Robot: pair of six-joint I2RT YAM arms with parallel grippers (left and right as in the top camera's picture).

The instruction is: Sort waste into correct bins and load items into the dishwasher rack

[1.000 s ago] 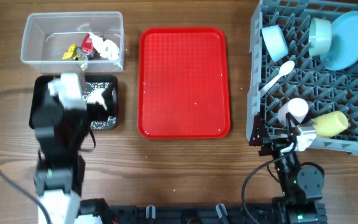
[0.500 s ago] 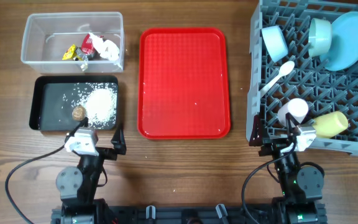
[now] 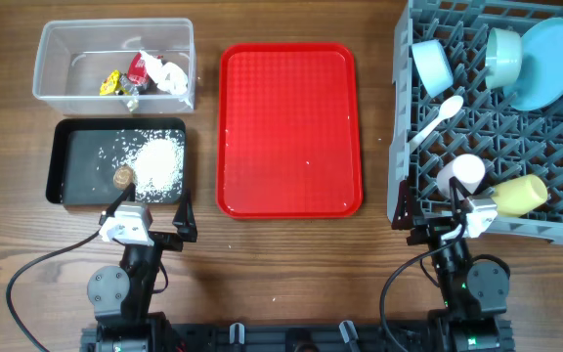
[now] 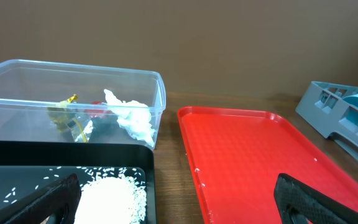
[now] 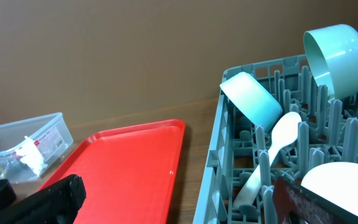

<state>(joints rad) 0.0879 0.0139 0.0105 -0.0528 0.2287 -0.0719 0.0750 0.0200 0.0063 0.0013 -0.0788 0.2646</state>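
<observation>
Overhead: left pincer spread wide, released. One black tray with one white rice heap sits just ahead, one clear bin of crumpled wrappers beyond it, and one red tray ahead-right. Right pincer also released, at the near edge of the grey dishwasher rack: two teal bowls, one blue plate, one white spoon, two cups.

Left wrist: jaws apart, rice heap by the left finger.

Right wrist: jaws apart, spoon and both bowls ahead-right.
</observation>
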